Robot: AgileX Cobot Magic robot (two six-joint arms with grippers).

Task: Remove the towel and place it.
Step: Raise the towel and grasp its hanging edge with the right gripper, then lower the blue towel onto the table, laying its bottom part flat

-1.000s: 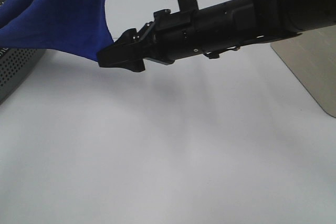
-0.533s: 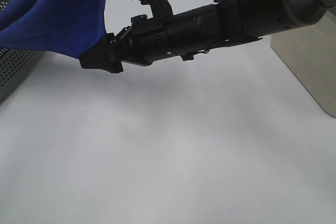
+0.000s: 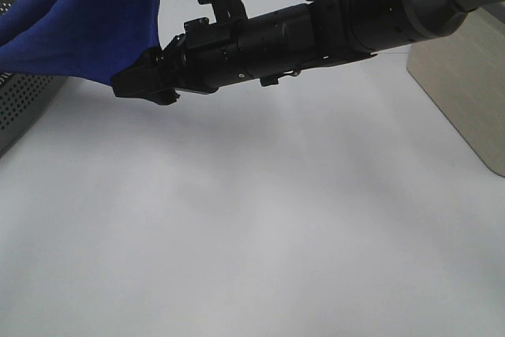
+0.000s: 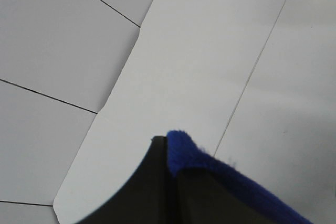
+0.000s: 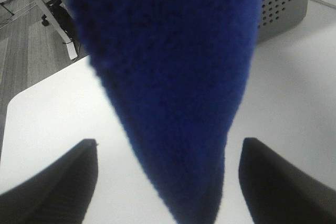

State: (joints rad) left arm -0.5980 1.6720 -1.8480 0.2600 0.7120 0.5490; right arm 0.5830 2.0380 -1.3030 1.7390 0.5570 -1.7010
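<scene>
Mid-lift of towel, pinched in L jaws, corner between spread R jaws; next: close R, lay on desk.

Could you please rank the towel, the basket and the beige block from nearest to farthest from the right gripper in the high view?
1. Towel: its hanging corner sits between the open fingers of the right gripper.
2. Basket: at the left edge, below the towel.
3. Beige block: far off at the right edge.
</scene>
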